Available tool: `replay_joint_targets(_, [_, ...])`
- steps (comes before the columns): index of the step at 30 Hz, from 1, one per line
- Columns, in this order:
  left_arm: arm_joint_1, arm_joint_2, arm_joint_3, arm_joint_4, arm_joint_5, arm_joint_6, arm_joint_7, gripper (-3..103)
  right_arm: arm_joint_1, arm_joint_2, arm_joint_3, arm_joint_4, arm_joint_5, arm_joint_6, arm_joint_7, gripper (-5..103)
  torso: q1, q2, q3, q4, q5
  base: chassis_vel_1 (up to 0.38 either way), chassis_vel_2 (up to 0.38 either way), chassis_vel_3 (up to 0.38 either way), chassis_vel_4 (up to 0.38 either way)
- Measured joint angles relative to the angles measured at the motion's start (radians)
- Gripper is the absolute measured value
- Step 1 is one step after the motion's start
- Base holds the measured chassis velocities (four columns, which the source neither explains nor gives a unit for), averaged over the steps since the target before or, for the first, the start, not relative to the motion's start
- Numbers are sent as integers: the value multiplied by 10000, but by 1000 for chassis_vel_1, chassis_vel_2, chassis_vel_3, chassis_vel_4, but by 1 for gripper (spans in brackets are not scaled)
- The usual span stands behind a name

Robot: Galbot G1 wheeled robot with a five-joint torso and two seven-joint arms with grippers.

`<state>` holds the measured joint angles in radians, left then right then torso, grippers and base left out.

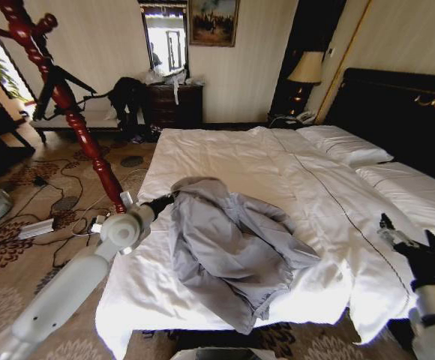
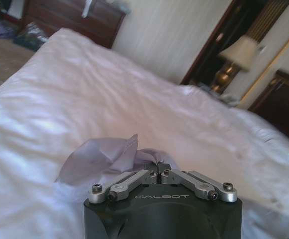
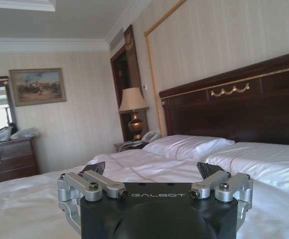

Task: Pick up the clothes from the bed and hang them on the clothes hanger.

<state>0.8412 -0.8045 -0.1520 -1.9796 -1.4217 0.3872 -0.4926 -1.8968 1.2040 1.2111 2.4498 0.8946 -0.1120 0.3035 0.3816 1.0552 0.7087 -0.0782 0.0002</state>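
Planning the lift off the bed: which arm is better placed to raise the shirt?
Left, probably. The left gripper is shut on the shirt at its far-left edge, fabric bunched at its fingertips. The right gripper hovers open over the bed, well clear of the shirt.

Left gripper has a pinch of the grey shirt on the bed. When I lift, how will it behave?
Probably floppy: the shirt lies crumpled in soft folds on the bed, so it should drape and trail. Likely light, since the fabric looks thin. The left gripper is shut on a small bunch at one edge, so the rest may swing or slip out. The right gripper waits open nearby.
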Motion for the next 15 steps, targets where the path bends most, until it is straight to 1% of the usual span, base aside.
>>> replay_joint_targets(2, [202, -186, -125, -126, 61, 168, -519, 0, -82, -55, -162, 298, 206, -287, 95, 100, 1, 1, 0, 0, -2, 0, 0, 0, 0])
replay_joint_targets(4, [389, -245, -222, -256, 60, 167, -669, 0, -131, -137, -181, 387, 277, -363, 127, 100, 1, 0, 0, 0, -7, 0, 0, 0, 0])
replay_joint_targets(7, [546, -187, -288, -277, 91, 167, -686, 0, -234, -211, -181, 349, 267, -368, 81, 100, 1, 0, 0, 5, -1, 0, 0, 0, 0])
replay_joint_targets(11, [540, -125, -263, -46, 218, 168, -662, 0, -398, -139, -272, 275, 71, -296, -64, 100, 2, 0, 1, 4, -3, 0, 0, 0, 0])
replay_joint_targets(12, [457, -148, -218, 42, 218, 168, -661, -3, -425, -81, -334, 285, 21, -288, -78, 100, 2, 0, 1, 4, -4, 0, 0, 0, 0])
replay_joint_targets(14, [304, -232, -148, 221, 215, 164, -694, 7, -419, -35, -433, 314, -41, -287, -78, 100, 1, 1, 0, 0, -1, 0, 0, 0, 0])
replay_joint_targets(15, [304, -232, -148, 221, 215, 164, -694, 7, -419, -35, -433, 314, -41, -287, -78, 100, 1, 1, 0, 0, -1, 0, 0, 0, 0])
